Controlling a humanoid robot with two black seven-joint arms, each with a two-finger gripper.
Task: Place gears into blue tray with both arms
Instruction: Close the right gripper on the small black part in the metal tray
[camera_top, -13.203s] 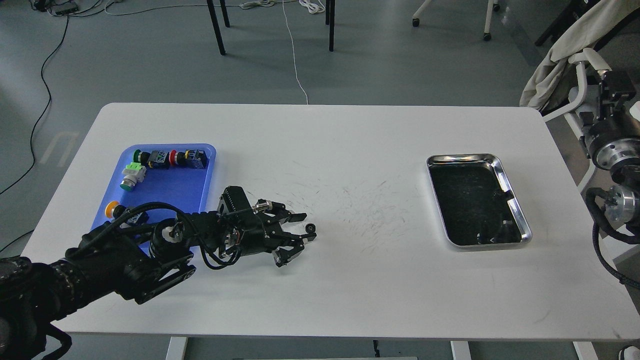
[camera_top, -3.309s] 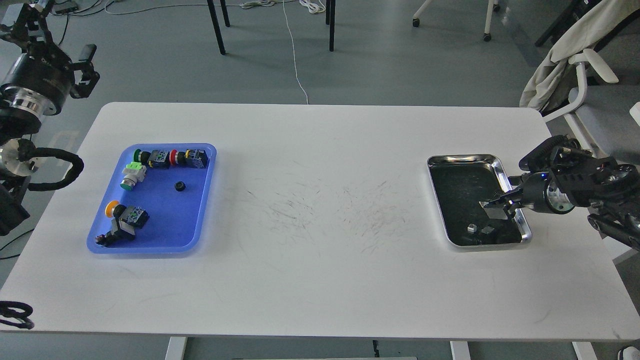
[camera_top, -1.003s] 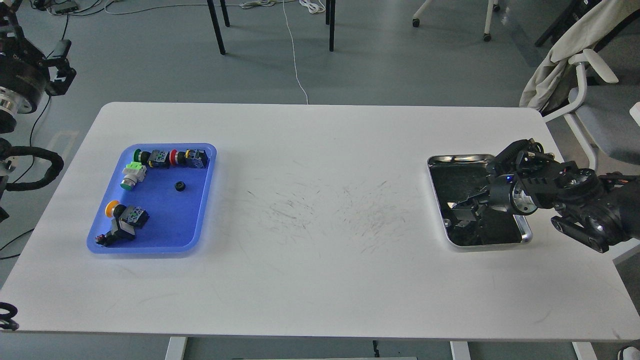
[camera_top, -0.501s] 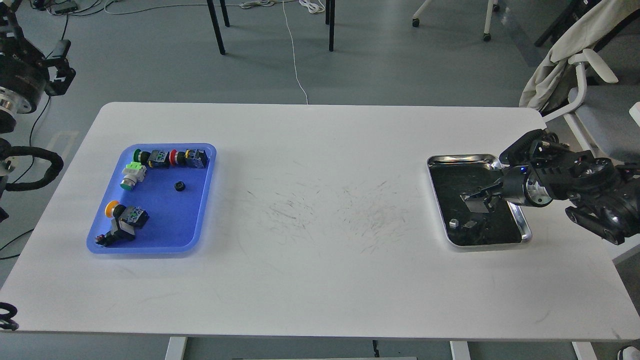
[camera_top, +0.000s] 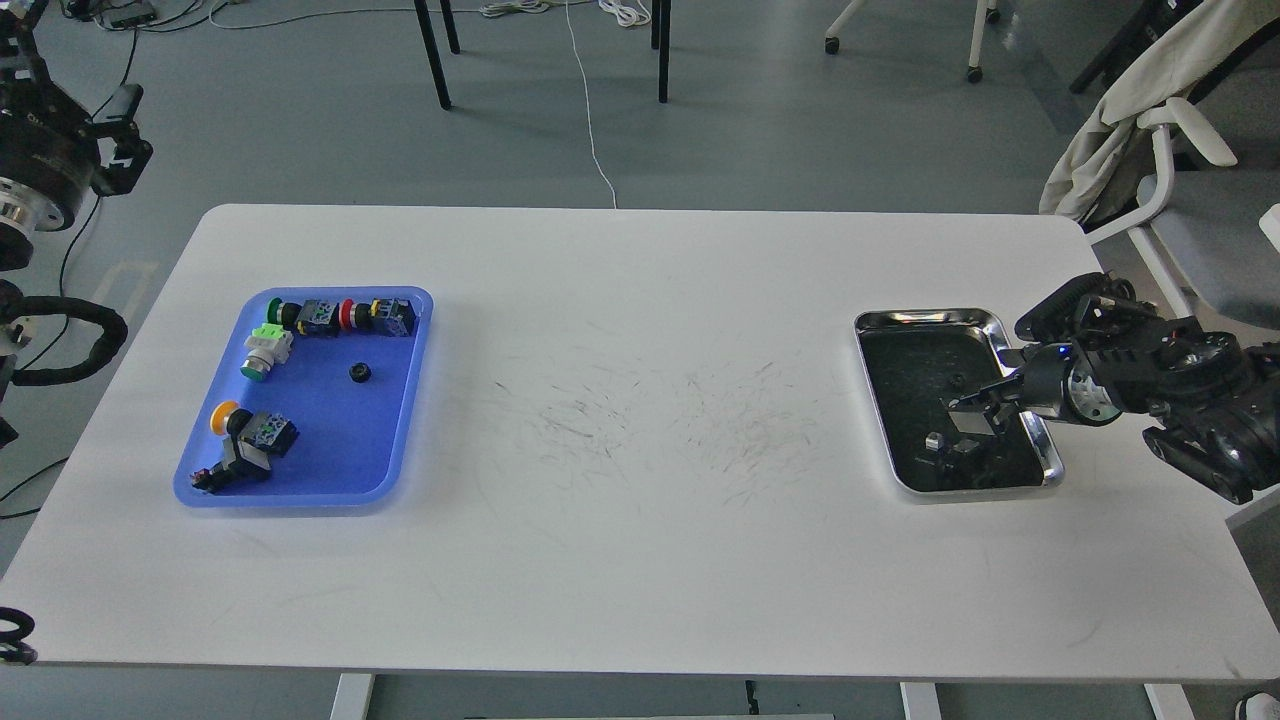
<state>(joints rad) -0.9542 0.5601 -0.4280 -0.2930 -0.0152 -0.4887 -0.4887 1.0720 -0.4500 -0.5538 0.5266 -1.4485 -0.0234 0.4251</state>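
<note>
Right gripper (camera_top: 972, 412) over steel tray (camera_top: 925, 319), grip state unclear (too dark). Left gripper (camera_top: 118, 140) off-table, unclear too. One gear (camera_top: 360, 373) in blue tray (camera_top: 385, 440).

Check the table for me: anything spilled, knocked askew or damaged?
Nothing stands out. The blue tray sits flat, holding the switches and one gear; the right claw is over the steel tray.

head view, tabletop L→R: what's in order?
left gripper → blue tray with push-button switches and one gear → bare scuffed table → steel tray → right gripper over its right side.
</note>
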